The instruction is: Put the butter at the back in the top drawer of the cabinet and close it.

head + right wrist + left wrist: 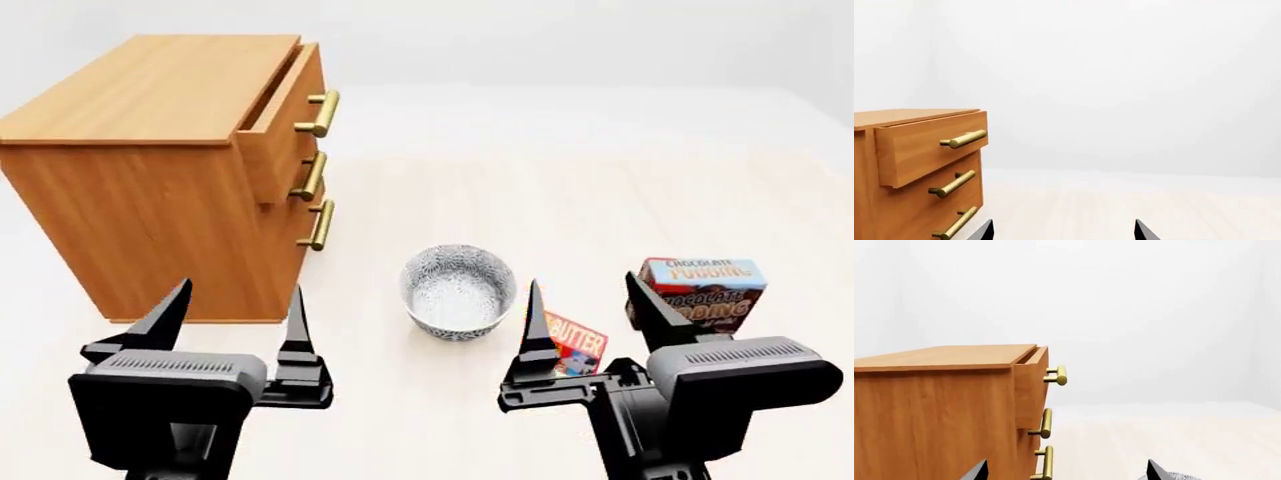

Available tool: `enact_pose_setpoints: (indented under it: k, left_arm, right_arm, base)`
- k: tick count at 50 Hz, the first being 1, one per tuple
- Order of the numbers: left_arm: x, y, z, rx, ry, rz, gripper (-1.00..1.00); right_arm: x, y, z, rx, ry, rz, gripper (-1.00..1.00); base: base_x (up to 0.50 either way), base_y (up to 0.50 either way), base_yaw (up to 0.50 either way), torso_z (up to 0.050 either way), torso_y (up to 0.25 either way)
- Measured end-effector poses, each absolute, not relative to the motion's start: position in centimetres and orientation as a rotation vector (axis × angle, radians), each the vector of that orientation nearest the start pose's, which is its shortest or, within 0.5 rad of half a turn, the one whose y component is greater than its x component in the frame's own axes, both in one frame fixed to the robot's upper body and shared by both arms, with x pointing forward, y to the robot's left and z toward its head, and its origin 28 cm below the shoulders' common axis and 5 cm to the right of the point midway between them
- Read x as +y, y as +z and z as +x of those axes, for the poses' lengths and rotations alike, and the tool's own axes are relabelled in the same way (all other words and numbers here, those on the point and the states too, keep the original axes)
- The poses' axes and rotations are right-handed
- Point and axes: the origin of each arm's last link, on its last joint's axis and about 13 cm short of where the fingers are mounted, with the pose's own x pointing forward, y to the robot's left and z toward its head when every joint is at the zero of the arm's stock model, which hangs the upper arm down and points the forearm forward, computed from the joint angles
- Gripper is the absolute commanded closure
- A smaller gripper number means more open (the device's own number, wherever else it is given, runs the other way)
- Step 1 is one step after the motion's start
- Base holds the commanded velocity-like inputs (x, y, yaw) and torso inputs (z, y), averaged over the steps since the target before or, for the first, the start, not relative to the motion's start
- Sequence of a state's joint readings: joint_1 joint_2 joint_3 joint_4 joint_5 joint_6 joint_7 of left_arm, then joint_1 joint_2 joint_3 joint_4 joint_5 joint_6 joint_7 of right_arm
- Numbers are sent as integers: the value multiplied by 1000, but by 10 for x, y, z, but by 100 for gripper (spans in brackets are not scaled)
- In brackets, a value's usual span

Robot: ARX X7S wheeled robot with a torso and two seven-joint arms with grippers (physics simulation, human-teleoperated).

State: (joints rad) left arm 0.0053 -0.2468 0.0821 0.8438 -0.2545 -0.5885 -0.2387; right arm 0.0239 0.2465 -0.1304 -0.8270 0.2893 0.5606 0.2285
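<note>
1. Head view showed me both grippers, left (234, 325) and right (587, 320), spread wide and empty.
2. Butter (577, 345) stood on the bench beside the bowl (459, 290), ungrasped.
3. Top drawer (287, 105) sat slightly ajar; I judged it needed pulling wider next.

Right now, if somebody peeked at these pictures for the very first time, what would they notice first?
Probably the big wooden cabinet at the back left, with its top drawer pulled out a little. Next, the two black grippers up front, left gripper and right gripper, both open and empty. Between them sits a speckled bowl, and the butter peeks out by the right gripper, beside the pudding box.
</note>
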Motion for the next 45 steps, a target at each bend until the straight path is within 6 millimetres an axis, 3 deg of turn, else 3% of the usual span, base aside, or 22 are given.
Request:
enact_pose_setpoints:
  k: [17, 45]
  left_arm:
    - [211, 141, 171, -214, -46, 15, -100]
    - [211, 142, 168, -216, -51, 14, -100]
  right_arm:
    - [-93, 144, 175, -237, 114, 24, -100]
    - [-95, 143, 168, -256, 108, 34, -100]
  base:
    - [489, 0, 0, 0, 1]
    - [75, 0, 0, 0, 0]
